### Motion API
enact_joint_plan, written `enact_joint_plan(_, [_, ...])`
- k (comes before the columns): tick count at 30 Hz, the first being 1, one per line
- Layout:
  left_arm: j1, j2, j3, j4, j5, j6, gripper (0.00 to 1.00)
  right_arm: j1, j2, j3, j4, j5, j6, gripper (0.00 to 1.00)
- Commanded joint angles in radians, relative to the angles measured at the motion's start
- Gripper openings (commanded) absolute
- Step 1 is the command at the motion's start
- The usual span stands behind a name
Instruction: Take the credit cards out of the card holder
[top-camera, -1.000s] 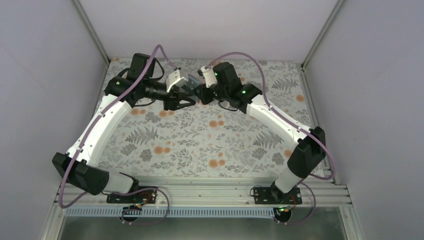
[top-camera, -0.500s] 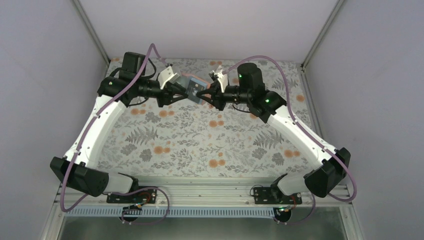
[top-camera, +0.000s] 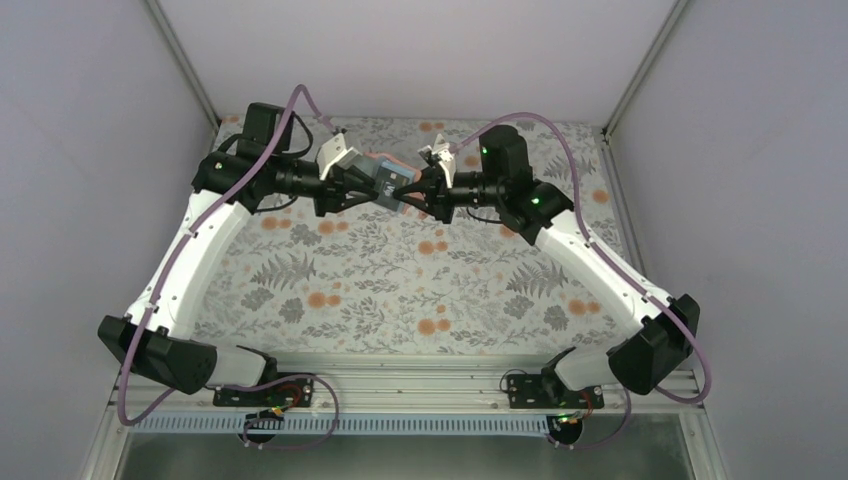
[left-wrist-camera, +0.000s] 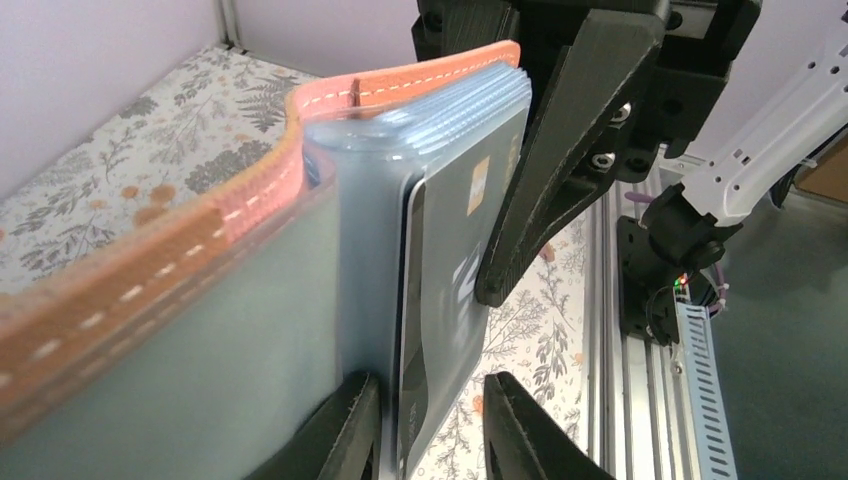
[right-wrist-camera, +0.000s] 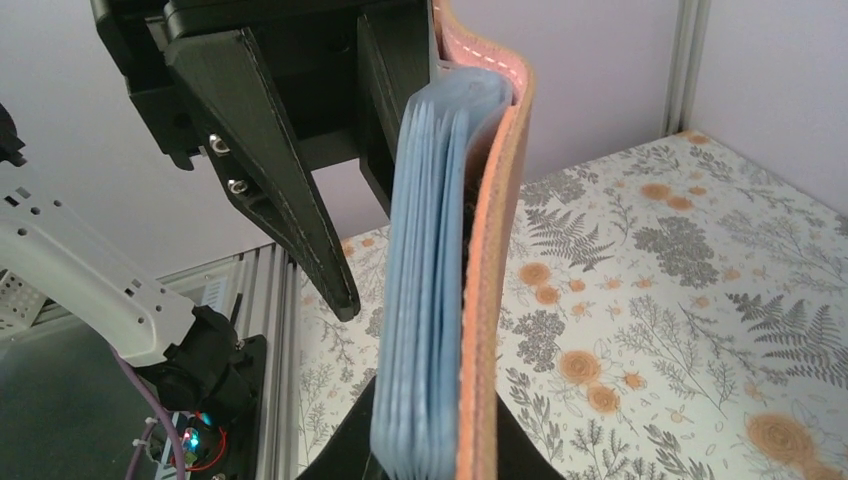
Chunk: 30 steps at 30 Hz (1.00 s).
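Note:
The card holder (top-camera: 388, 183) hangs in the air over the far middle of the table, between the two grippers. It has a tan-orange rim (left-wrist-camera: 250, 200) and light blue pockets (right-wrist-camera: 430, 250). My right gripper (top-camera: 408, 190) is shut on one end of it, with a finger on each side (right-wrist-camera: 436, 435). A black credit card (left-wrist-camera: 450, 260) with pale markings sits in a pocket. My left gripper (top-camera: 374, 190) straddles that card's edge (left-wrist-camera: 428, 400), narrowly open. One finger lies against the blue panel, and a slit of table shows beside the other. No other credit cards show.
The table (top-camera: 400, 290) below has a floral cloth. An aluminium rail (top-camera: 400, 385) with both arm bases runs along the near edge. Pale walls and corner posts (top-camera: 185, 65) close in the left, right and far sides.
The right arm swung outward and turned the holder toward the left gripper. The left gripper moved in over the card's edge and its jaws narrowed.

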Motion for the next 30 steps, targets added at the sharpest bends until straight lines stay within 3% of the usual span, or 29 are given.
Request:
enact_joint_plan(1, [-0.029,-0.002,0.044,0.058,0.098,0.027,0.25,0.033,0.026,0.032,0.071,-0.153,-0.016,0.04])
enact_joint_plan(6, [-0.033,0.01,0.045,0.044,0.151,0.042,0.03,0.033,0.05,0.047,0.051,-0.128,-0.015,0.04])
enact_joint_plan(12, [-0.031,0.001,0.041,0.002,0.211,0.085,0.02,0.027,0.062,0.068,0.061,-0.12,0.003,0.04])
enact_joint_plan(19, [0.002,-0.027,0.035,-0.002,0.237,0.077,0.02,0.007,0.038,0.018,0.089,-0.17,-0.014,0.26])
enact_joint_plan(25, [0.038,-0.045,0.0,0.023,0.244,0.058,0.02,-0.01,0.033,-0.008,0.094,-0.187,-0.011,0.26])
enact_joint_plan(30, [0.065,-0.06,-0.002,0.016,0.249,0.064,0.02,-0.028,0.006,-0.033,0.076,-0.203,-0.037,0.36])
